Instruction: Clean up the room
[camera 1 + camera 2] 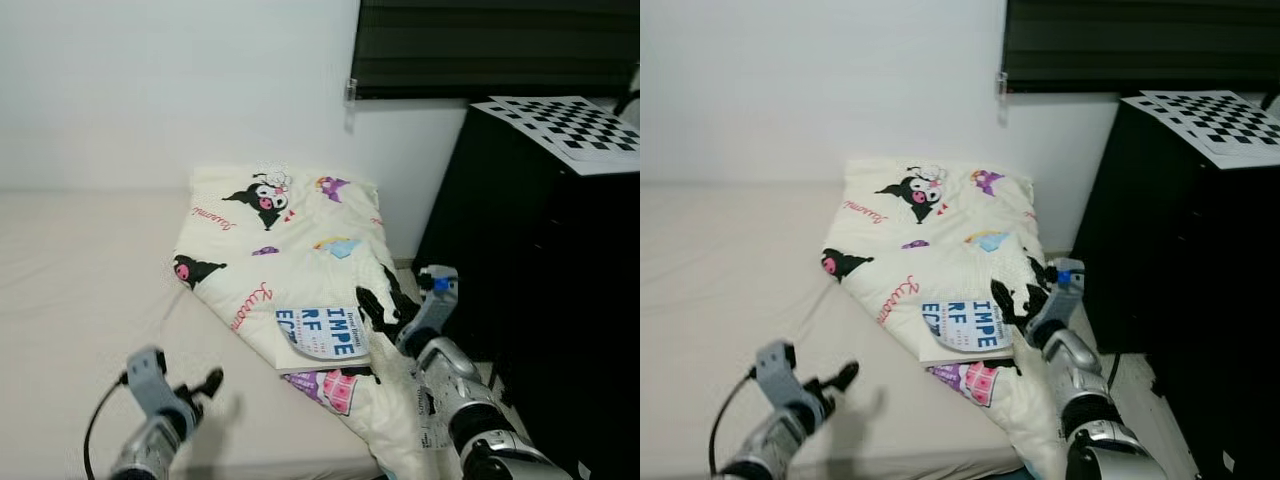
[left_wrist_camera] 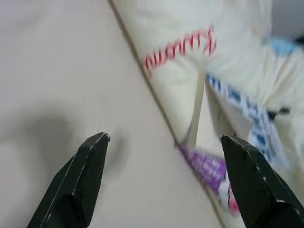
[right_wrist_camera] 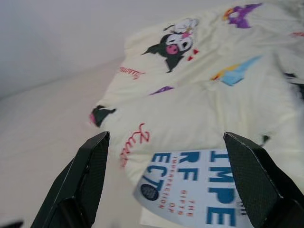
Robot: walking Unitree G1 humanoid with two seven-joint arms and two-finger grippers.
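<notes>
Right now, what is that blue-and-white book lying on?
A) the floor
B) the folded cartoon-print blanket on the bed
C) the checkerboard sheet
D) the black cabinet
B: the book lies flat on the cream cartoon-print blanket spread over the bed, just in front of the open right gripper.

The book's title is cut short where its cover curls up; the checkerboard sheet runs off frame.
</notes>
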